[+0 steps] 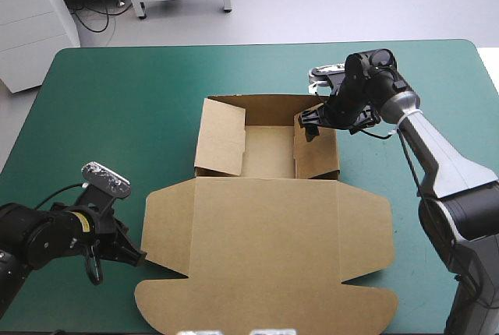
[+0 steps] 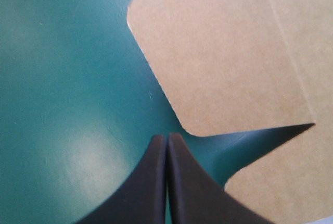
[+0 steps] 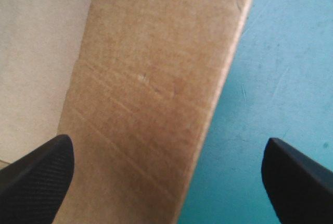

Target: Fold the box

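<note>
Inside the spread right pincer [image 3: 166,141] — the box [image 3: 151,78], its wall raised.

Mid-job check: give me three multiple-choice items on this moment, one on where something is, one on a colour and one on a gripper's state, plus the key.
1. Where is the right gripper?
A) at the right tray wall of the box
B) over the flat lid's near edge
C) down at the robot's near left

2. What colour is the table cover?
A) red
B) teal-green
C) white

3. How do the jaws of the left gripper stand?
A) wide apart
B) shut on the box
C) shut, holding nothing

Key:
1 A: the right wrist view shows that wall between its open jaws.
2 B: teal-green shows all round the board.
3 C: they meet in a point over the cover, just short of the lid flap.
</note>
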Motion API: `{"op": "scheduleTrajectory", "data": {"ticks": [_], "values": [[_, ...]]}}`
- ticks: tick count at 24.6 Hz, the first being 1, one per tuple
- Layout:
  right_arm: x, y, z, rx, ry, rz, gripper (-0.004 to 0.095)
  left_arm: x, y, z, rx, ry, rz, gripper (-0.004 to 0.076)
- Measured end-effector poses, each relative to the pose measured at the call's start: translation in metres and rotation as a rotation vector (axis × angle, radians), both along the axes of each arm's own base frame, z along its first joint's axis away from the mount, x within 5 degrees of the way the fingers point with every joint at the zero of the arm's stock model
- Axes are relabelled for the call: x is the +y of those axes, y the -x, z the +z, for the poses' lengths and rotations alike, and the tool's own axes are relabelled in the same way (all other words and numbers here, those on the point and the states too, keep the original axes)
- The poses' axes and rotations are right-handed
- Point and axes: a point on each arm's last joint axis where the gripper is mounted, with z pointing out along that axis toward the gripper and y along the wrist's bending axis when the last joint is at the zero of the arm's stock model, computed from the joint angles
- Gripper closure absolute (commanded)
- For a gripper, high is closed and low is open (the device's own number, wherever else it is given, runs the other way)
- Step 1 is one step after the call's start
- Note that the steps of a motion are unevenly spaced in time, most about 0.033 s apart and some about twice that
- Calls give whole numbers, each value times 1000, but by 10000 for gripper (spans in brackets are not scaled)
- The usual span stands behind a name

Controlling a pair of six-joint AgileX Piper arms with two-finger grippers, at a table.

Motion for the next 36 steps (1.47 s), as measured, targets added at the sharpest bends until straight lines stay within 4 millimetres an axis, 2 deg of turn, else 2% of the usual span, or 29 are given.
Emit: {"op": "scheduleTrajectory", "data": {"ticks": [3,4,5,6,10,11,18,26,31,36], "values": [[2,-5,-13,29,10,0,140,3,8,-9,1,1,3,756],[2,-7,-17,37,13,0,259,5,11,-11,0,2,3,756],[3,-9,-22,48,16,0,338,7,14,-13,-9,-6,6,756],[3,-10,-24,52,18,0,509,8,16,-13,-16,-10,8,756],[5,-12,-30,67,16,-2,816,14,22,-10,-55,-19,33,756],[5,-12,-31,66,18,-1,931,15,23,-10,-63,-20,35,756],[3,-14,-26,29,61,51,931,19,26,-8,-84,-29,61,756],[-7,-23,37,-225,199,199,931,19,26,-8,-85,-36,62,756],[-39,-29,73,-353,340,139,931,19,26,-8,-82,-39,63,756],[-95,-39,88,-401,414,5,931,20,26,-8,-79,-40,63,756]]}}
